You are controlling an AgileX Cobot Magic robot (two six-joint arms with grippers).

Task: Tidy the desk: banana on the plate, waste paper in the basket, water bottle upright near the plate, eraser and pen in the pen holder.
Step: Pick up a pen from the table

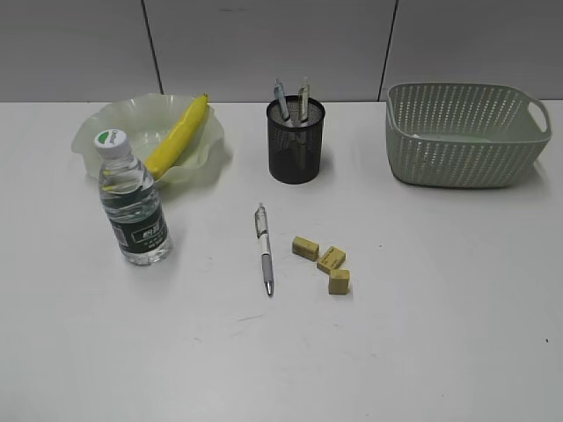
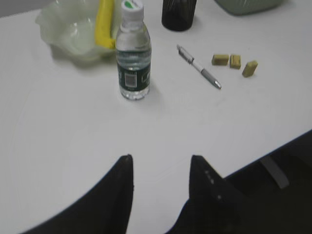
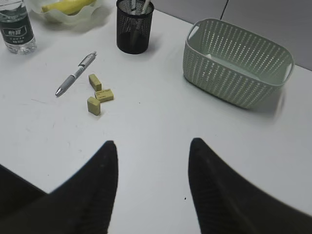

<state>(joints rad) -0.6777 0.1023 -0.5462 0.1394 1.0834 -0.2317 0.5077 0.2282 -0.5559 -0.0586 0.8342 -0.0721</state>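
The banana (image 1: 179, 134) lies in the pale green plate (image 1: 106, 123) at the back left. The water bottle (image 1: 132, 201) stands upright in front of the plate. The black pen holder (image 1: 296, 141) holds two pens. A grey-white pen (image 1: 264, 249) lies on the desk (image 1: 422, 308), with three tan eraser pieces (image 1: 323, 262) beside it. The basket (image 1: 464, 134) stands at the back right; something pale lies inside it (image 3: 214, 57), perhaps the waste paper, I cannot tell. My left gripper (image 2: 161, 158) and right gripper (image 3: 153, 142) are open and empty over bare desk; neither shows in the exterior view.
The desk's front edge and a dark drop show at the right of the left wrist view (image 2: 273, 161). A grey panelled wall (image 1: 264, 44) runs behind the desk.
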